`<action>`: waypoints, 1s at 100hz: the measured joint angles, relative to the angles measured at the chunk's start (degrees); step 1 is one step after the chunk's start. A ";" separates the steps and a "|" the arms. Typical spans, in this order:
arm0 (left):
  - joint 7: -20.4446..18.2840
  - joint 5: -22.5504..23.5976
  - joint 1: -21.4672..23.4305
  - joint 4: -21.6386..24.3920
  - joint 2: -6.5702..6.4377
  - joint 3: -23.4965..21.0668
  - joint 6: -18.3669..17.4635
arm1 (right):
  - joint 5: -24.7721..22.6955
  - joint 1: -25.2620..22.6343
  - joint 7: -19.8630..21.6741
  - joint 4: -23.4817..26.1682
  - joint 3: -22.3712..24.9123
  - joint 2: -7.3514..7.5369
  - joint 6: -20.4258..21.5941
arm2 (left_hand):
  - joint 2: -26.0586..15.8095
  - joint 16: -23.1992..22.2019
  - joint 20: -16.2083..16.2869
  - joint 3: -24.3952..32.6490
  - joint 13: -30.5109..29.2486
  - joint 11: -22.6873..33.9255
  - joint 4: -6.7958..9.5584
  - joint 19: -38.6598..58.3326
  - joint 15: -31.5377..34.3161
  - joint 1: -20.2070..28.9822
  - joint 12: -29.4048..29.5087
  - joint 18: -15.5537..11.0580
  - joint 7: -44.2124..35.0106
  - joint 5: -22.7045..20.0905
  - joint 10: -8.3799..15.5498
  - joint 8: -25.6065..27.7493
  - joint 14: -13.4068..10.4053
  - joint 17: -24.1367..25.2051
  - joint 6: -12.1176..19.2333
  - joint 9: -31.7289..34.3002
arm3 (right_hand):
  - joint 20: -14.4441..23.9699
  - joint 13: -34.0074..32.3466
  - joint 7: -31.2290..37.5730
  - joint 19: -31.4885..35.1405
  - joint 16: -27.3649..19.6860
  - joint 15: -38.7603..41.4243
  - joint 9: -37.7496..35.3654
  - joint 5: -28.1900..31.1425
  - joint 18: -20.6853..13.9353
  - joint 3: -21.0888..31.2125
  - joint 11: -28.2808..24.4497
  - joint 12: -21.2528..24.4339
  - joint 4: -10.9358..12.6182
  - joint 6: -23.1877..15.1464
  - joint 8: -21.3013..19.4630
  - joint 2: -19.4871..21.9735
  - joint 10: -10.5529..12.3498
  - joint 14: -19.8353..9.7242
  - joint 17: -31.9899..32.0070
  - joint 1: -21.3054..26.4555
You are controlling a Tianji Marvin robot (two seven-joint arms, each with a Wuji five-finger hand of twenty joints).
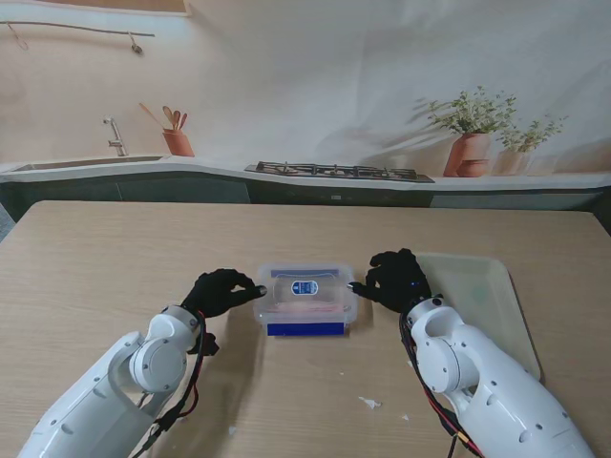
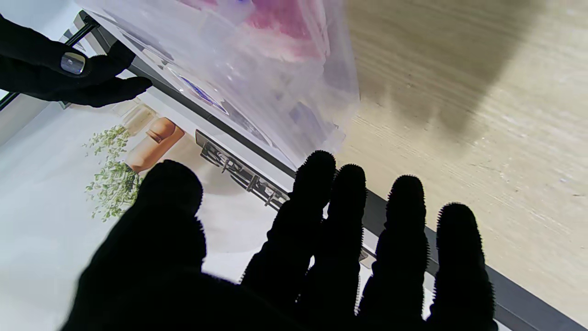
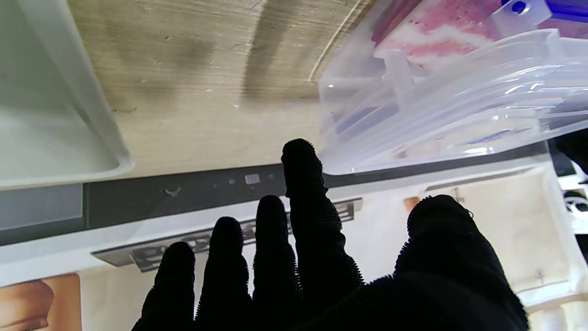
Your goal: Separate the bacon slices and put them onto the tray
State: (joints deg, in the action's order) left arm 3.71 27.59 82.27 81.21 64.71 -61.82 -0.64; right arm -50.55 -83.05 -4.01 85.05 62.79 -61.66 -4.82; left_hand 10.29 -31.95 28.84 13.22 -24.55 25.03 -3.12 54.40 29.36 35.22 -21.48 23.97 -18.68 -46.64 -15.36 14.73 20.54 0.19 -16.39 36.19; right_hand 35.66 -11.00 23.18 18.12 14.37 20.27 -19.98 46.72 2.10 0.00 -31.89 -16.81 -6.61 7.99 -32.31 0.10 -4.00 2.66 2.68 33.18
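A clear plastic box (image 1: 305, 298) with rounded corners and a snap-on lid sits at the middle of the wooden table (image 1: 115, 258), its blue base edge facing me. Pink and white bacon (image 3: 427, 27) shows through the glossy, ribbed plastic in both wrist views — the slices lie inside the box, with the lid in place.

The left hand (image 1: 221, 291), in a black textured glove, rests at the box's left edge. Its fingers (image 2: 317, 193) are extended and close together, with the tips just beside the box wall; whether they touch it cannot be told. It grips nothing.

The right hand (image 1: 396, 279) stands at the box's right edge. One finger (image 3: 301, 170) reaches ahead of the others toward the lid rim, and the thumb sits apart. It grips nothing.

The tray (image 1: 496, 305) — pale green, shallow, with a raised rim and rounded corners — lies on the table to the right of the box, partly under the right forearm. Its inside is bare.

A strip of bare wood separates box and tray. Broad bare table lies to the left and on the far side of the box.
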 measured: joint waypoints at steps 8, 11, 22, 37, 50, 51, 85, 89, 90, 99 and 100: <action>0.07 -0.60 0.01 -0.07 0.10 0.07 0.13 | 0.30 0.35 0.40 -0.28 -0.34 0.00 0.59 | 0.00 0.00 -0.46 0.52 0.00 0.00 0.00 0.00 0.00 0.01 0.00 0.00 0.00 0.00 0.00 0.00 0.00 0.04 -0.61 0.00 | 0.01 0.00 -0.01 0.00 0.00 0.00 0.00 0.00 0.00 0.00 0.00 0.01 0.00 0.00 0.00 0.00 0.00 0.00 0.01 0.00; 0.09 -0.83 0.02 -0.07 0.13 0.11 0.20 | 0.20 0.50 0.57 -0.39 -0.51 0.02 0.77 | 0.00 0.01 -0.47 0.60 0.20 0.00 0.00 0.00 0.00 0.01 0.01 0.00 0.00 0.00 0.00 -0.01 -0.01 0.04 -0.84 0.00 | 0.02 0.00 -0.02 0.00 0.00 0.00 0.01 0.00 0.00 0.00 0.00 0.01 0.00 0.00 0.00 0.00 -0.01 0.00 0.01 0.00; 0.28 -1.38 0.07 -0.11 0.20 0.33 0.43 | -0.15 0.89 2.50 -0.39 -0.86 0.15 1.07 | 0.00 0.01 -0.47 0.99 0.21 0.00 0.00 0.00 -0.01 0.01 0.51 0.00 0.00 0.00 0.00 -0.03 -0.01 0.06 -1.66 -0.02 | 0.02 0.01 -0.11 0.00 0.00 -0.04 0.04 0.00 0.00 -0.02 0.00 0.02 0.00 0.00 0.58 0.62 -0.01 0.00 0.14 0.03; 0.50 -1.72 0.12 -0.31 0.28 0.51 0.54 | 0.82 1.19 2.84 -0.39 -1.43 0.33 1.73 | 0.00 0.03 -0.47 1.39 0.21 0.00 0.00 0.00 -0.01 0.01 0.56 0.00 0.01 0.00 0.00 -0.31 -0.04 0.06 -1.89 -0.11 | 0.03 0.01 -0.13 0.00 0.00 -0.05 0.05 0.00 0.00 -0.02 0.00 0.02 0.00 0.00 0.59 0.62 -0.01 0.00 0.15 0.03; 0.31 -3.25 0.30 -0.30 0.38 0.31 0.53 | 1.41 1.42 3.52 -0.39 -1.58 0.33 2.93 | 0.00 0.64 -0.54 1.49 0.23 0.00 0.00 0.00 -0.70 0.01 0.59 0.00 0.51 0.00 -0.03 -0.40 -0.51 0.34 -2.48 -0.83 | 0.04 0.01 -0.62 0.00 0.00 -0.56 0.05 0.00 0.00 -0.02 0.00 0.03 0.00 0.70 0.60 0.62 -0.01 0.00 0.16 0.03; 0.27 -3.48 0.32 -0.30 0.39 0.27 0.52 | 1.46 1.43 3.53 -0.39 -1.60 0.33 2.97 | 0.00 0.64 -0.55 1.49 0.23 0.00 0.00 0.00 -0.70 0.01 0.59 0.00 0.54 0.02 -0.03 -0.43 -0.52 0.40 -2.53 -1.02 | 0.04 0.01 -0.62 0.00 0.00 -0.58 0.05 0.00 0.00 -0.02 0.00 0.03 0.00 0.80 0.60 0.62 -0.01 0.00 0.16 0.03; -0.51 -5.70 0.48 -0.31 0.40 -0.02 -0.02 | 6.15 1.47 4.03 -0.32 -1.34 0.06 3.03 | 0.00 0.71 -1.21 2.15 1.10 -0.01 0.00 -2.11 -1.46 0.02 0.61 0.00 0.63 1.41 -0.75 -0.46 -1.26 1.14 -4.11 -2.96 | 0.05 0.02 -0.62 0.00 0.00 -0.64 0.05 0.68 -0.03 0.05 0.00 0.03 0.00 3.69 1.10 1.99 -0.01 -0.01 0.68 2.03; -0.48 -6.02 0.50 -0.32 0.41 -0.06 -0.13 | 6.10 1.46 3.98 -0.32 -1.31 0.03 3.07 | 0.00 0.71 -1.21 2.23 1.10 -0.02 0.00 -2.19 -1.48 0.02 0.61 0.00 0.63 1.41 -0.83 -0.46 -1.29 1.27 -4.20 -2.97 | 0.05 0.02 -0.62 0.00 0.00 -0.64 0.05 0.71 -0.03 0.05 0.00 0.03 0.00 3.69 1.11 1.99 -0.01 -0.01 0.68 2.03; -0.47 -6.09 0.51 -0.32 0.41 -0.07 -0.15 | 6.10 1.46 3.97 -0.31 -1.30 0.02 3.08 | 0.00 0.73 -1.21 2.24 1.10 -0.02 0.00 -2.20 -1.48 0.02 0.61 0.00 0.63 1.41 -0.85 -0.46 -1.29 1.38 -4.23 -2.97 | 0.06 0.02 -0.62 0.00 0.00 -0.64 0.05 0.73 -0.03 0.05 0.00 0.03 0.00 3.69 1.11 1.99 -0.01 -0.01 0.68 2.03; -0.37 -6.71 0.58 -0.33 0.45 -0.18 -0.36 | 6.32 1.46 3.77 -0.32 -1.28 -0.03 3.21 | 0.00 0.86 -1.28 2.81 1.10 -0.06 0.00 -2.73 -1.50 0.02 0.62 0.00 0.63 1.42 -1.00 -0.46 -1.30 1.51 -4.40 -2.98 | 0.08 0.02 -0.57 0.00 0.00 -0.64 0.05 0.84 -0.03 0.05 0.00 0.03 0.00 4.02 1.11 2.43 -0.01 -0.01 0.68 2.10; -0.36 -6.78 0.59 -0.33 0.46 -0.20 -0.38 | 6.38 1.46 3.74 -0.32 -1.28 -0.03 3.23 | 0.00 1.04 -1.28 2.82 1.10 -0.06 0.00 -2.73 -1.50 0.02 0.62 0.00 0.63 1.42 -1.00 -0.46 -1.30 1.51 -4.40 -2.98 | 0.08 0.02 -0.55 0.00 0.00 -0.64 0.05 0.85 -0.03 0.05 0.00 0.03 0.00 4.08 1.11 2.71 -0.01 -0.01 0.68 2.12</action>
State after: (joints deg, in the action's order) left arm 3.36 20.81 82.86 80.88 65.17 -62.02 -1.02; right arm -44.17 -81.59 -0.27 84.73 61.52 -61.69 -1.59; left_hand 10.29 -30.91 27.55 16.04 -23.45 24.97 -3.12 51.67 27.86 35.24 -20.87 23.97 -18.04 -45.22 -16.35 14.27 19.23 1.71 -20.79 33.20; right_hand 35.74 -10.98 22.62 18.12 14.37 19.63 -19.93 47.57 2.07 0.05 -31.89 -16.78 -6.61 12.07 -31.20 2.81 -4.00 2.65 3.36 35.30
